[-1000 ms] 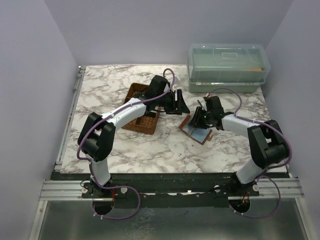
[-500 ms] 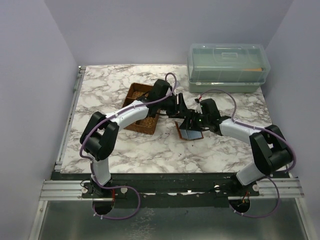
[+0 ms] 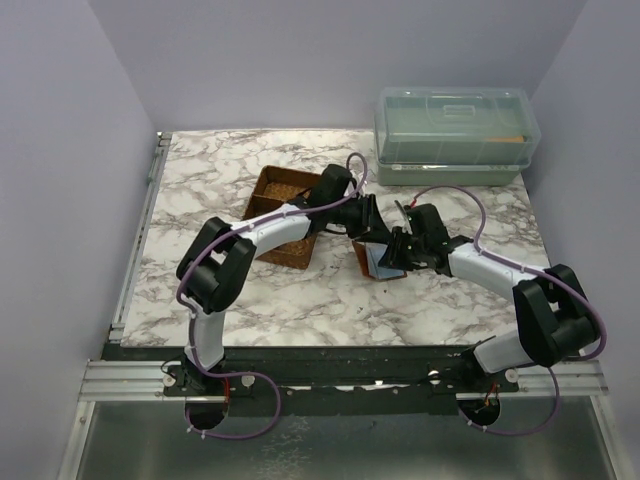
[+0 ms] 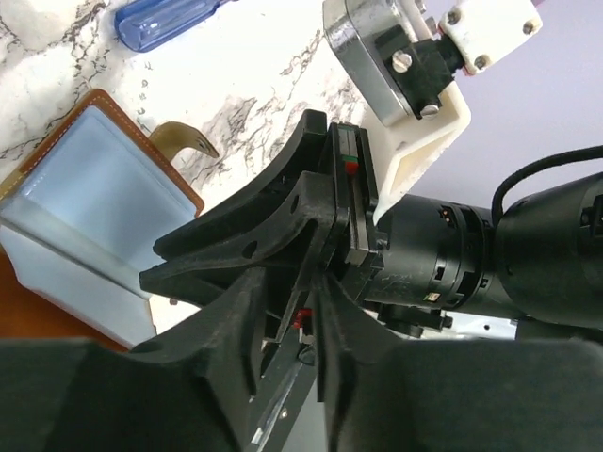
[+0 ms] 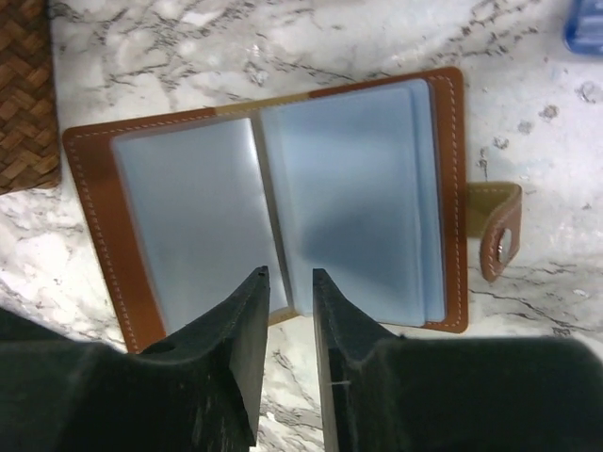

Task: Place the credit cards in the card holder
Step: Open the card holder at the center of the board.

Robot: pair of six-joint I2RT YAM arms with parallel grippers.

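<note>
The card holder [image 3: 380,263] lies open on the marble, brown with pale blue pockets [image 5: 349,188] and a snap strap [image 5: 499,231] at its right. My right gripper [image 5: 289,275] hovers over its near edge at the middle fold, jaws a narrow gap apart with nothing between them. My left gripper [image 3: 371,234] sits just behind the holder [image 4: 104,198], close against the right gripper's fingers [image 4: 245,245]. Its own jaws [image 4: 287,292] stand slightly apart, and only dark parts of the other gripper show through the gap. The credit cards are out of view.
A brown woven basket tray [image 3: 285,215] stands left of the holder, its corner close by [image 5: 24,85]. A clear lidded bin [image 3: 455,135] is at the back right. A blue screwdriver handle [image 4: 170,19] lies just beyond the holder.
The left gripper has closed in on the right one over the card holder, the left reaching right and the right moving slightly back toward me. The holder has slid slightly left. Both pairs of jaws have narrowed.
</note>
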